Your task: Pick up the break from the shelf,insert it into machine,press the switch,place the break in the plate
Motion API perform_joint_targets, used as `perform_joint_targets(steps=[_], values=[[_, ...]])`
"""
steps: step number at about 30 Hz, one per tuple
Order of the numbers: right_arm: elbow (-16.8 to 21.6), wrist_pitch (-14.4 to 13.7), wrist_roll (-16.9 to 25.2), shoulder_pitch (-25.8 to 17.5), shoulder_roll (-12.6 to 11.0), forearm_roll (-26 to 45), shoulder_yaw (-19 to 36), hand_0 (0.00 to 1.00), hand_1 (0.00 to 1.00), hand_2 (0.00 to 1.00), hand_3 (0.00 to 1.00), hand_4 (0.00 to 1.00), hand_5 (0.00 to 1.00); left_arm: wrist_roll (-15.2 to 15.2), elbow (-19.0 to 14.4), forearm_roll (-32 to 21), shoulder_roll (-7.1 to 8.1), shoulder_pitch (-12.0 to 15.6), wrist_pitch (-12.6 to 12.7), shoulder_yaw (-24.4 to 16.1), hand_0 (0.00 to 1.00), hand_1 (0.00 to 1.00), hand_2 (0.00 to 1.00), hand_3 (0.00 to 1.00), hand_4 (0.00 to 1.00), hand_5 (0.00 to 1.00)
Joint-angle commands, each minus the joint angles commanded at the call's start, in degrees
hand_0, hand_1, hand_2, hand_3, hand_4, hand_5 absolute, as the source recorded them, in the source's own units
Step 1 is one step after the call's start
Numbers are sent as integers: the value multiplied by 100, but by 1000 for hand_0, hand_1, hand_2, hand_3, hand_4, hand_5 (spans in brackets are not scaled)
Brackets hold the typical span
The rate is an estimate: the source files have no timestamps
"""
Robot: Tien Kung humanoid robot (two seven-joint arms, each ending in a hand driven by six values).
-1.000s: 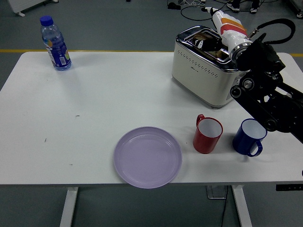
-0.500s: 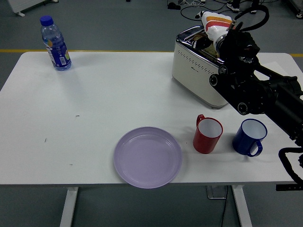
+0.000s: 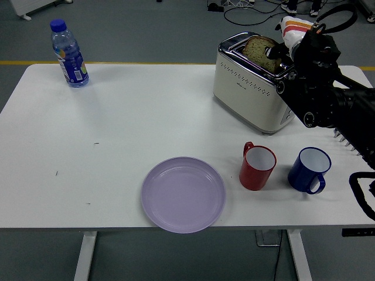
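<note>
A cream and chrome toaster [image 3: 246, 88] stands at the back right of the white table [image 3: 117, 134]. A brown slice of bread [image 3: 258, 49] sticks up out of its top slot. My right hand [image 3: 274, 51], black with a white, orange and red cover, reaches in from the right above the toaster, and its dark fingertips [image 3: 270, 52] pinch the slice's right edge. An empty lilac plate [image 3: 147, 202] lies near the front edge, left of the mugs. The left arm is out of sight.
A red mug [image 3: 256, 167] and a blue mug [image 3: 309, 170] stand in front of the toaster, under my right forearm. A blue-capped water bottle [image 3: 69, 54] stands at the far left corner. Cables lie on the floor behind the table.
My right hand swung in over the toaster's top, then drew back right. The bread, low in the slot before, now stands well out of it with my fingers on it.
</note>
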Motion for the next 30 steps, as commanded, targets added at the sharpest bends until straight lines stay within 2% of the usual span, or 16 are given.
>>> perform_joint_targets(steps=[1,6,7,12,13,18,19,30], values=[[22,13,-3,1,0,65,-19,654,612,626,752,777,228,2,0,9,-1,-1,3,-10,623,440,442,509,263,819],[59,38,18,28,0,264,-56,654,612,626,752,777,228,2,0,13,6,-14,0,2,623,440,442,509,263,819],[54,12,32,35,0,268,-61,557,567,582,709,772,223,4,0,20,6,-17,2,-7,624,441,436,508,263,820],[-4,1,75,61,0,339,-118,557,567,582,709,772,223,3,0,22,10,-27,7,-14,624,441,436,508,263,820],[-19,2,87,67,0,364,-145,374,452,489,629,752,212,4,0,26,10,-28,9,-21,624,440,431,508,262,819],[-76,17,110,80,0,467,-246,374,452,489,629,752,212,5,0,34,12,-33,18,-32,624,440,431,508,262,819],[-103,-11,121,87,0,486,-270,294,394,441,572,709,178,3,0,33,12,-35,20,-31,624,440,427,508,263,819],[-207,-214,288,141,0,611,-418,259,362,421,529,670,157,-5,0,14,13,-52,36,-13,624,440,426,507,263,819]])
